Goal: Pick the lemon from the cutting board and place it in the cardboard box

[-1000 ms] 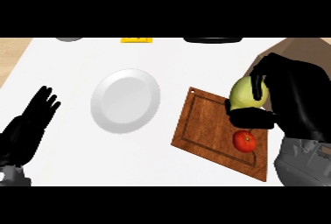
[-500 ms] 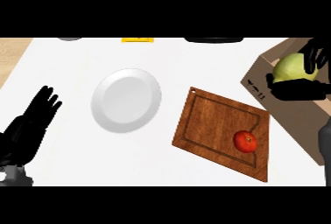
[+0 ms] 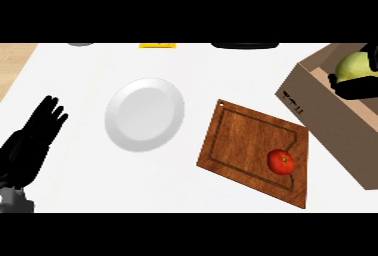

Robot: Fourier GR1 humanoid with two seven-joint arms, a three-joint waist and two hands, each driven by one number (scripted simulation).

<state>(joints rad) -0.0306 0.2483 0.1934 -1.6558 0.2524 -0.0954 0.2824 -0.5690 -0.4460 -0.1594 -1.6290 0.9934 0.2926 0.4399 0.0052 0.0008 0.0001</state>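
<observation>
**Lemon at box opening, in right hand**

From my remote seat I see 2 hands. At far left the left hand rests open near the view's edge, fingers straight and pointing up, touching nothing.

Next over, 1 white plate lies flat on the white counter, well apart from that hand. Along the top edge sit a grey thing, a yellow thing and a black thing, all cut off, so I can't tell what they are.

Right of the plate is the wooden cutting board, turned at an angle. 1 red tomato sits near its right corner.

At far right is the cardboard box, top open, just beside the board. The lemon, yellow-green, is within the box opening. The right hand has black fingers curled round it. I can't tell if the lemon touches the box floor.
</observation>
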